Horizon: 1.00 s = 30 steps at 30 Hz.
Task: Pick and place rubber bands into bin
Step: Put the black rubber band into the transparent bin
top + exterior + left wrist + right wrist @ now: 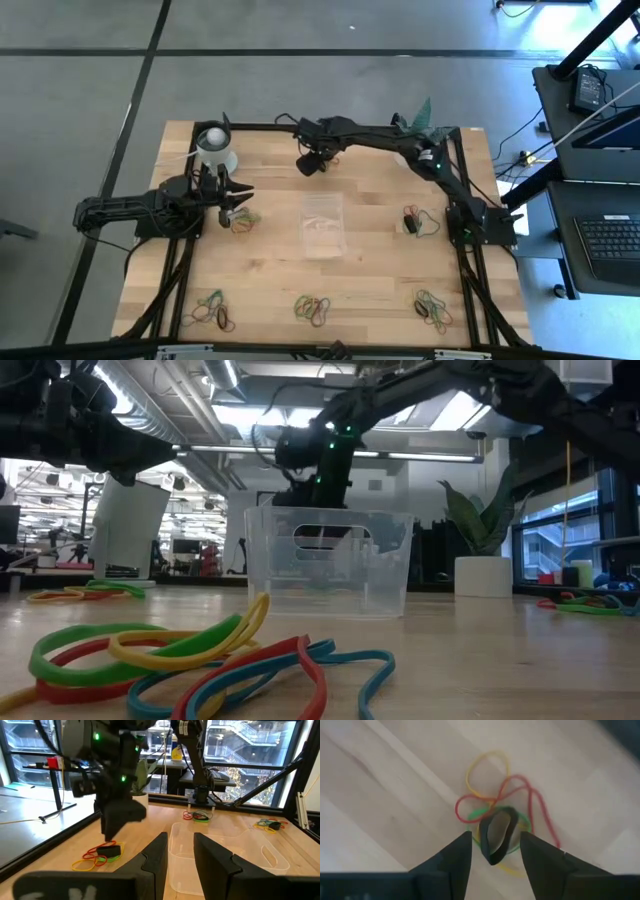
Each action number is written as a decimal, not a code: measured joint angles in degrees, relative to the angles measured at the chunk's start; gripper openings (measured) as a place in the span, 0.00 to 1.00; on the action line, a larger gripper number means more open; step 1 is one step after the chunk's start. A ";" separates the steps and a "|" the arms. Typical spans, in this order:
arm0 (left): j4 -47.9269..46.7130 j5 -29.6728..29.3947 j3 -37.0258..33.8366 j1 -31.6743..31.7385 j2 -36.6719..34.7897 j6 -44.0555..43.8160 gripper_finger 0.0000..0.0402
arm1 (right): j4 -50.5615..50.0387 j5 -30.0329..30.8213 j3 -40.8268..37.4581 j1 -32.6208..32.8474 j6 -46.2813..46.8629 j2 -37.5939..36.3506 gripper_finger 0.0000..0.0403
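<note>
A small pile of rubber bands [492,805], red, yellow, green and one dark, lies on the wooden table near its far edge. My right gripper [310,165] hangs over this pile [102,855], pointing steeply down. It is open, its fingers on either side of the dark band [496,837] and a little above it. The clear bin [322,225] stands at mid-table, nearer than that pile. My left gripper [243,203] waits at the left, level and open, pointing toward the bin [240,860], with nothing between its fingers.
More piles of rubber bands lie under the left gripper [243,220], at the right [420,220] and along the near edge [213,310], [312,308], [432,308]. A white cup [215,148] stands at the far left. A white plant pot [483,575] stands on the table near its far edge.
</note>
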 joint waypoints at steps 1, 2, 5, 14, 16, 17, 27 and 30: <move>0.00 -0.02 0.01 0.01 0.00 0.00 0.22 | -0.06 -0.16 0.00 0.00 0.80 0.41 0.43; 0.00 -0.02 0.01 0.00 0.00 0.02 0.22 | -0.34 -0.16 0.00 0.00 1.18 0.77 0.43; 0.00 -0.02 0.02 0.00 0.00 0.00 0.22 | -0.51 -0.16 0.00 0.00 3.13 2.02 0.43; 0.00 -0.02 0.02 0.00 0.00 0.04 0.22 | -0.67 -0.16 -0.03 0.16 5.58 3.88 0.42; 0.00 -0.02 0.02 0.01 0.00 0.00 0.22 | -0.59 -0.12 -0.04 0.32 5.66 3.84 0.39; 0.00 -0.02 0.02 0.01 0.00 0.01 0.22 | -0.58 -0.12 -0.04 0.43 5.84 3.81 0.36; 0.00 -0.02 0.02 0.00 0.00 0.02 0.22 | -0.75 -1.04 -0.04 0.59 6.61 3.60 0.03; 0.00 -0.02 0.02 0.00 0.00 0.02 0.22 | -1.09 -1.06 -0.11 0.59 6.61 2.58 0.02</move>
